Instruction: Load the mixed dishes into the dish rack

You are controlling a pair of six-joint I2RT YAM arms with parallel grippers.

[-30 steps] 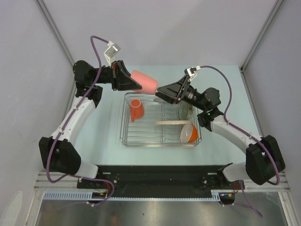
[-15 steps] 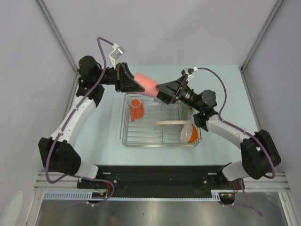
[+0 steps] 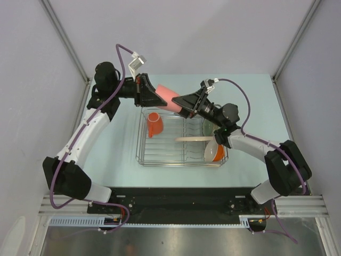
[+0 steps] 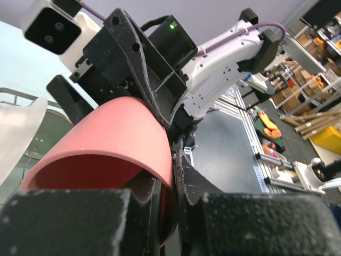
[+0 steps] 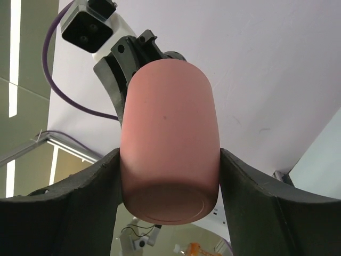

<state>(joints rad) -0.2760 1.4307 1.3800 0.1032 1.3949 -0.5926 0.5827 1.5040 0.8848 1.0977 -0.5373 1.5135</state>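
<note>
Mid-air handover, by the look of it: the salmon-pink tumbler [image 3: 169,97] hangs over the far edge of the dish rack [image 3: 143,154].
The left hand [image 3: 158,97] pinches its rim. Its long axis runs rightward, base between the fingers of the right hand [image 3: 178,103]; it is gripping too.

1. arms first, and it's two: left arm [image 3: 90,128], right arm [image 3: 256,146].
2. one dish rack [image 3: 144,154], just the one.
3. tumblers: one salmon-pink tumbler [image 3: 169,96].
4. mugs: one orange mug [image 3: 154,124].
5. plates: one cream plate [image 3: 194,138].
6. bowls, i count two: orange-outside white bowl [image 3: 215,151], green glass bowl [image 3: 209,126].
</note>
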